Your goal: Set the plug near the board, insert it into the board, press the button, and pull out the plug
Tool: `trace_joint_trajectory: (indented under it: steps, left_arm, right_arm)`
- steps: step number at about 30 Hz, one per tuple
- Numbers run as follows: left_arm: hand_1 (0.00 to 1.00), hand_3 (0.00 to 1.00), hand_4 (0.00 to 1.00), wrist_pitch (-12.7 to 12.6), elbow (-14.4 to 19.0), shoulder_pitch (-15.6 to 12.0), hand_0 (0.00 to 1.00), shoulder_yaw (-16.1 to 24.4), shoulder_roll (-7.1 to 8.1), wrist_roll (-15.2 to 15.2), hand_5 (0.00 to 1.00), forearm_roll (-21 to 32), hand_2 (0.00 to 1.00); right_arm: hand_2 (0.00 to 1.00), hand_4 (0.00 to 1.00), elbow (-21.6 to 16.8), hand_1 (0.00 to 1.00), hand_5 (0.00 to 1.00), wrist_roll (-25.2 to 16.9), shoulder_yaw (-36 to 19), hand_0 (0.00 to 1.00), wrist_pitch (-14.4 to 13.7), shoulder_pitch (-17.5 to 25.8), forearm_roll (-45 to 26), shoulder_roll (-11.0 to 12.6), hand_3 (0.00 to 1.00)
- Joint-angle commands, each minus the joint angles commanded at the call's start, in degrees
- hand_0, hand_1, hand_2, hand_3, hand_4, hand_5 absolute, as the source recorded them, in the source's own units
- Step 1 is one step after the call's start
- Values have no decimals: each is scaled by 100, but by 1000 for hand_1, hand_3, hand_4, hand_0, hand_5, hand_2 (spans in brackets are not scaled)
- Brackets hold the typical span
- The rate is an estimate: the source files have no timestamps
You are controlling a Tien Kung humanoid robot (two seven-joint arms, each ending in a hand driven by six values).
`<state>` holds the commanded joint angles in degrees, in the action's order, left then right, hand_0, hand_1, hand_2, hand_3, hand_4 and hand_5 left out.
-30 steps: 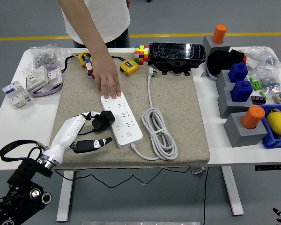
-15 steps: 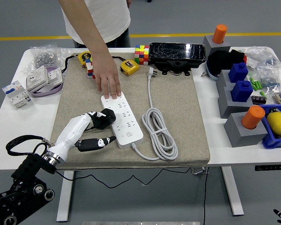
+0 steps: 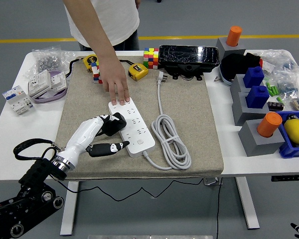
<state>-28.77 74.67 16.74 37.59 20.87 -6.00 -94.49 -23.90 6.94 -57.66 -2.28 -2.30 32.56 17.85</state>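
- I have one view, the head camera, set high on the robot's side, looking forward and down.
- The white table [image 3: 10, 112] fills the frame; its near edge runs low across the picture, floor showing below.
- At the top, a person's torso [image 3: 112, 20] marks the far side.
- My left arm [image 3: 45, 172] enters bottom left.

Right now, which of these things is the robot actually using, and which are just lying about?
In use:
black plug in the left hand
white power strip, held by a person's hand

Lying about:
Rubik's cube
yellow tape measure
orange cylinders
blue blocks
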Motion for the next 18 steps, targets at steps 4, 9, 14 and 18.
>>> trace_joint_trajectory:
  steps: [4, 9, 14, 18]
  left_arm:
    - [776, 654, 886, -2, -2, 63, 711, -30, -25, -2, 452, -14, 749]
    - [774, 655, 884, 35, -16, 123, 705, -20, -83, 20, 454, -15, 749]
    - [774, 653, 883, 39, -17, 174, 701, -52, -114, 20, 455, -1, 746]
    - [771, 654, 883, 75, -18, 205, 702, -47, -140, 48, 455, -5, 745]
  right_arm:
    - [675, 973, 0, 663, 494, -1, -24, 567, 0, 2, -1, -8, 604]
    - [676, 973, -4, 663, 494, -1, -46, 567, -1, 2, 4, -15, 604]
    - [675, 974, -16, 663, 494, -1, -54, 567, -2, 12, -11, -18, 604]
    - [675, 974, -26, 663, 494, -6, -50, 568, -3, 14, -9, -22, 604]
